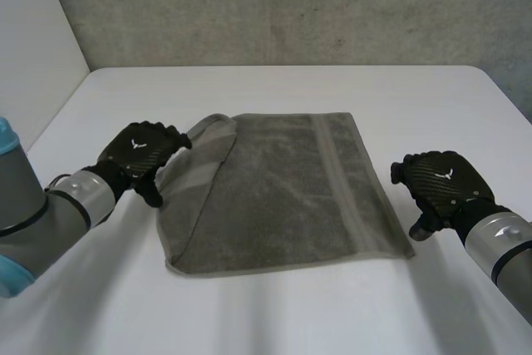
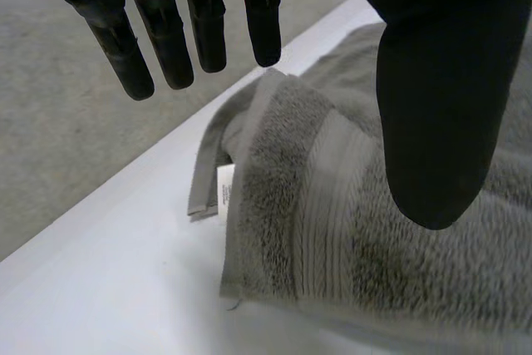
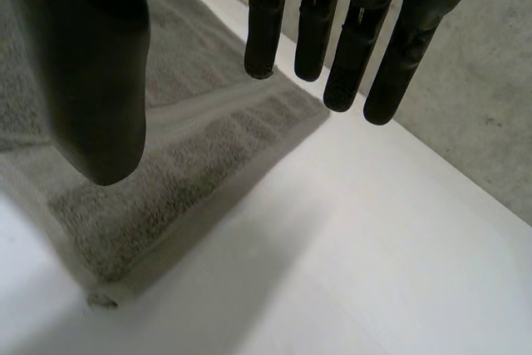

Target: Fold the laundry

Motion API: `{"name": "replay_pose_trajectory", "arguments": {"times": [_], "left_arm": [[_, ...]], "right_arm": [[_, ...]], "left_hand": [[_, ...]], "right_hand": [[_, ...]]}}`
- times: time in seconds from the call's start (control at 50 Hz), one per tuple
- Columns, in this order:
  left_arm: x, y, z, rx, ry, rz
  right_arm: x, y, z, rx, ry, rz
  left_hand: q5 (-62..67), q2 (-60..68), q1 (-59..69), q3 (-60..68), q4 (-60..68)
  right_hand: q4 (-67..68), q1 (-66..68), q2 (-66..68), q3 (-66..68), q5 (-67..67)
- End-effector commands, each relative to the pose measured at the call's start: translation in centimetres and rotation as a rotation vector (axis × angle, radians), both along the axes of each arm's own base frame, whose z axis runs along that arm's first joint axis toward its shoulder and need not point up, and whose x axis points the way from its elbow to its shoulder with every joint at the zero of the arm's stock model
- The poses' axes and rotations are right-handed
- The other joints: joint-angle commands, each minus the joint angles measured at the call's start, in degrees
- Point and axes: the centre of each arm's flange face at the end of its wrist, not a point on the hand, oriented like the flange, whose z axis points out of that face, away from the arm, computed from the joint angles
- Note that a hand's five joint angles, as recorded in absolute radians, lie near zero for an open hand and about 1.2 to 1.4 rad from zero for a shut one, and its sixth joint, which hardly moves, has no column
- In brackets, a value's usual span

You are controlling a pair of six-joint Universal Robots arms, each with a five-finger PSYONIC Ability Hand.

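Hands both spread, holding nothing: left hand (image 1: 137, 151) at the turned-over left edge of the towel (image 1: 283, 197), fingers straight, thumb wide apart; right hand (image 1: 436, 180) just beside its near right corner, palm down. Towel lies mid-worktop (image 1: 274, 313). Whether the left fingertips touch cloth is hard to tell

Black left hand (image 1: 140, 154) and right hand (image 1: 439, 179) bear white emblems on grey arms (image 1: 51, 205).

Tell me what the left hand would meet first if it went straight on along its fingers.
Most likely the grey towel: its folded-over edge lies just ahead of the left hand. Height is unclear, so it might skim over the cloth.
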Motion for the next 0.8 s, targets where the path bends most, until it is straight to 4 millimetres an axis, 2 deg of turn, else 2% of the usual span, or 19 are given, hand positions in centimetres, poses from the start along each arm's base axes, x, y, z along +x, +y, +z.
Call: {"name": "replay_pose_trajectory", "arguments": {"times": [0.02, 0.06, 0.14, 0.48, 0.62, 0.66, 0.76, 0.8], "left_arm": [[1.3, -0.8, -2.6, -0.008, -0.092, -0.11], [1.5, -0.7, -3.7, -0.011, -0.129, -0.151], [1.5, -0.6, -4.3, -0.028, -0.161, -0.181], [1.5, -1.4, -6.5, -0.053, -0.187, -0.195], [1.4, -2.1, -6.5, -0.083, -0.189, -0.19], [1.4, -2.2, -6.4, -0.089, -0.191, -0.186], [1.4, -2.5, -6.2, -0.096, -0.184, -0.18], [1.4, -2.6, -6.1, -0.098, -0.184, -0.178]], "right_arm": [[0.1, 0.1, -0.1, 0.003, -0.005, 0.007], [0.1, 0.1, -0.3, 0.012, -0.003, 0.007], [0.1, 0.0, -0.9, 0.033, 0.003, 0.006], [0.1, 0.2, -1.6, 0.058, 0.009, 0.01], [0.2, 0.2, -1.8, 0.064, 0.012, 0.012], [0.2, 0.2, -1.8, 0.064, 0.012, 0.012], [0.1, 0.1, -1.9, 0.068, 0.013, 0.01], [0.2, 0.2, -2.0, 0.071, 0.013, 0.012]], "left_hand": [[5.24, 5.29, 5.27, 5.24, 5.33], [10.09, 10.14, 10.12, 10.09, 10.19], [14.47, 14.52, 14.51, 14.47, 14.57], [13.82, 13.87, 13.85, 13.82, 13.91], [14.99, 15.05, 15.03, 14.99, 15.09], [17.01, 17.06, 17.05, 17.01, 17.11], [39.0, 39.06, 39.04, 39.0, 39.1], [41.05, 41.1, 41.08, 41.05, 41.14]], "right_hand": [[-3.66, -2.83, -3.71, -3.04, -1.08], [-3.66, -2.83, -3.71, -3.04, -1.08], [-3.66, -2.83, -3.71, -3.04, -1.08], [-3.83, -2.99, -3.88, -3.21, -1.25], [-3.66, -2.83, -3.71, -3.04, -1.09], [-3.83, -2.99, -3.88, -3.21, -1.25], [-3.66, -2.83, -3.71, -3.04, -1.08], [-3.66, -2.83, -3.71, -3.04, -1.08]]}}
